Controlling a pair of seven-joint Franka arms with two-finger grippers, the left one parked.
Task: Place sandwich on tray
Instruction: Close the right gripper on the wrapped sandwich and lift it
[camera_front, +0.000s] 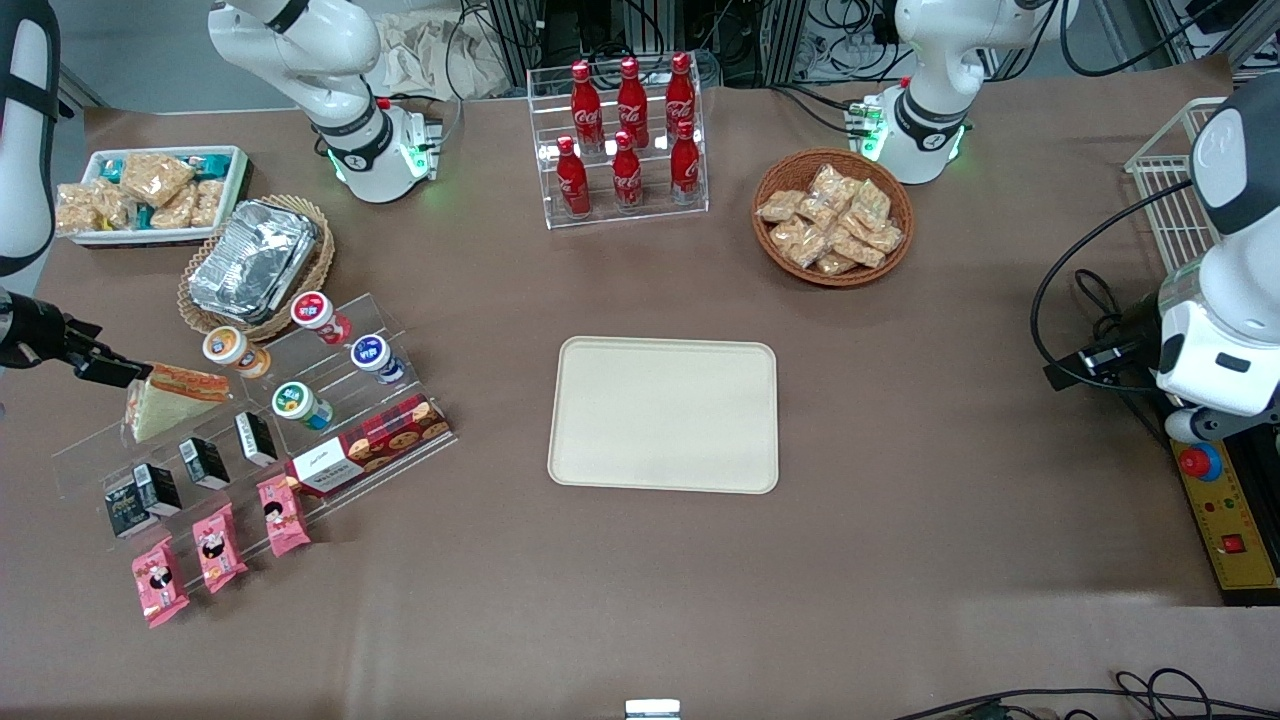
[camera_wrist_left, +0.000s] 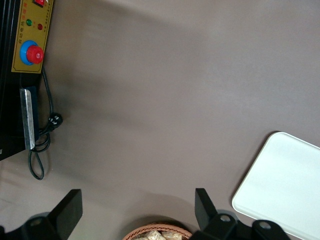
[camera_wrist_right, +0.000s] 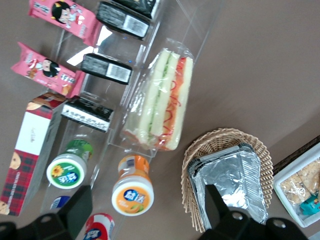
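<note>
Pink snack packets (camera_front: 215, 547) lie nearest; open end effector (camera_front: 112, 370) hovers beside the sandwich (camera_front: 168, 399).

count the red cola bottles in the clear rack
6 cola bottles in the clear rack: three on the upper step, three on the lower. The tool is by the sandwich.

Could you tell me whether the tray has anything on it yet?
Empty. The tray shows only its bare cream surface; the sandwich sits on the clear display stand, with the gripper open beside it.
</note>
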